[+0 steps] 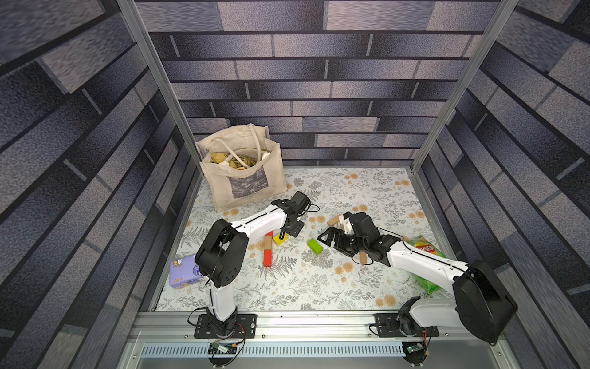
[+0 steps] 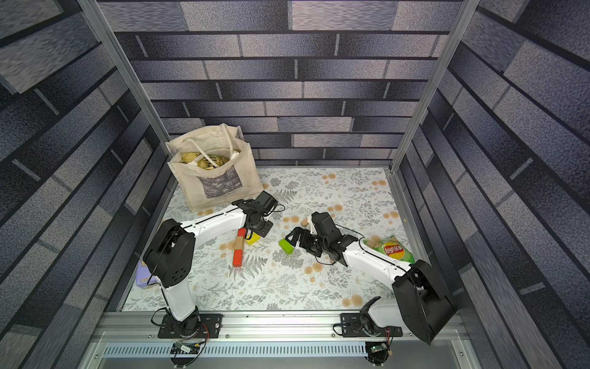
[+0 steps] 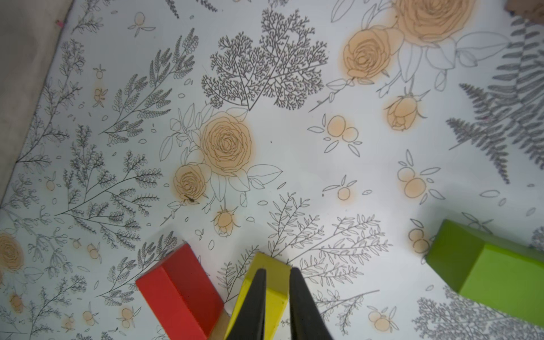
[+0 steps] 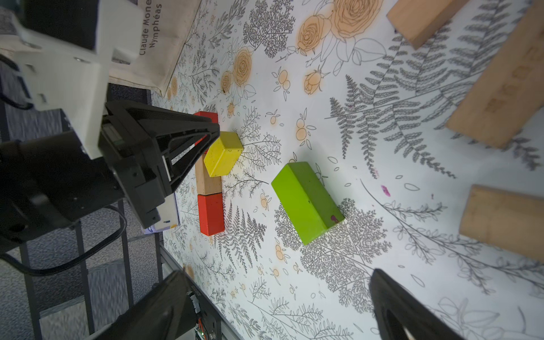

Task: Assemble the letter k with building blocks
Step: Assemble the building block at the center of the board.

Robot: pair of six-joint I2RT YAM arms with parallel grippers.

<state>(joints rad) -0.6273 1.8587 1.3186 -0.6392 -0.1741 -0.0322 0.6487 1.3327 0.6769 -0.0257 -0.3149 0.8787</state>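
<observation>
Reading the left gripper (image 3: 278, 272) as not holding the yellow block (image 3: 276, 291): both black fingers (image 3: 259, 294) are just above it. I can't tell whether that block sits flat or slightly lifted. It slants away from the middle of a straight line of three blocks: a far red block (image 4: 206, 116), a tan block (image 4: 207, 181) and a near red block (image 4: 210, 215), laid end to end. The yellow block's near end is right at the tan one. The green block (image 1: 315, 246) lies loose on the floral table cover (image 1: 351, 191), apart from that line and between the two arms. My right gripper (image 4: 276, 273) is spread wide and empty, low over the cover just beside the green block. Around it are loose tan blocks (image 4: 500, 88), partly under the arm in both top views. Further out there's a tote bag (image 1: 245, 179) at the back left, a tissue pack (image 1: 183, 271) behind the left arm and a green chip bag (image 1: 424, 249) under the right arm.
</observation>
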